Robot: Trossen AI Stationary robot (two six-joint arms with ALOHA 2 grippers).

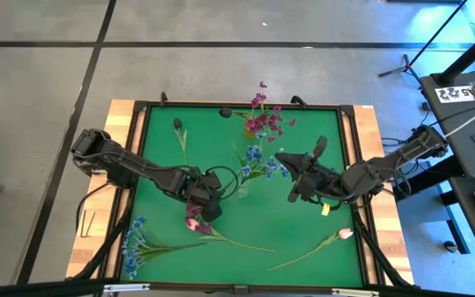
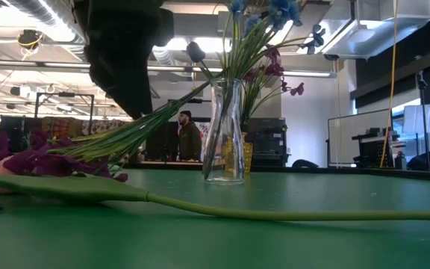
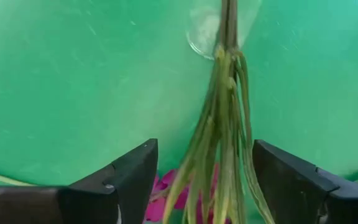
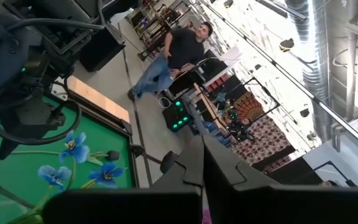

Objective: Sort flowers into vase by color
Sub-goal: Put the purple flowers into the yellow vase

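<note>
A magenta-purple spray (image 2: 39,161) lies with its blossoms on the table, and its green stems (image 3: 222,124) lean up to the mouth of a clear glass vase (image 2: 224,134). That vase holds blue blossoms (image 1: 256,161). My left gripper (image 1: 209,202) is open above the spray, one finger on either side of the stems (image 3: 204,149), touching nothing. My right gripper (image 1: 297,177) hovers right of the clear vase; its fingers (image 4: 202,155) look shut and empty. A yellow vase (image 1: 251,129) at the far side holds magenta sprays.
A white-pink tulip (image 1: 193,223) lies by the left gripper, its stem (image 2: 275,213) running toward the near right. Another tulip (image 1: 345,234) lies near right. A blue spray (image 1: 138,243) lies near left. A dark-budded stem lies far left. A person (image 4: 179,53) stands beyond the table.
</note>
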